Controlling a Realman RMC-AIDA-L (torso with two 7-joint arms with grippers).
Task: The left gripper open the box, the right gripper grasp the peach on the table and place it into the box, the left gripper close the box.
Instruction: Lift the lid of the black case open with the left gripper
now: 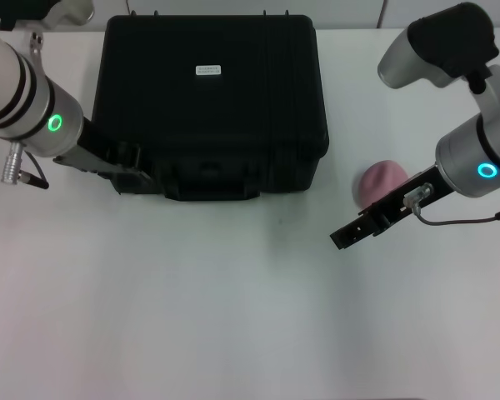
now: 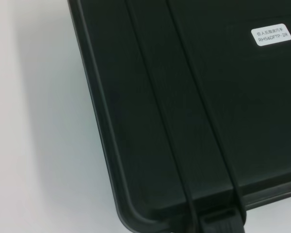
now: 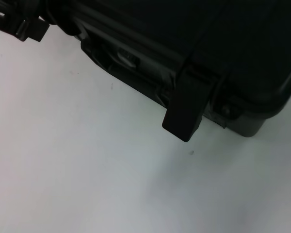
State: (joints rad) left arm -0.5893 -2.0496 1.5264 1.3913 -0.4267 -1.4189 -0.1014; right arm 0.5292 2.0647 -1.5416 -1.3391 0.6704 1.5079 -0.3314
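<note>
The box (image 1: 208, 108) is a large black case that stands shut at the back middle of the white table (image 1: 192, 308), with a small white label (image 1: 208, 71) on its lid. My left gripper (image 1: 125, 162), on the green-ringed arm, is at the box's front left corner, beside the handle. The left wrist view shows the lid (image 2: 194, 121) and its label (image 2: 271, 35). The pink peach (image 1: 379, 182) lies on the table to the right of the box. My right gripper (image 1: 347, 236), on the blue-ringed arm, reaches past the peach's front side; the peach is not in it.
The right wrist view shows the box's front (image 3: 233, 48) with a black latch flap (image 3: 183, 114) sticking out, and the left gripper (image 3: 24, 24) farther off. Bare white tabletop stretches across the whole front half.
</note>
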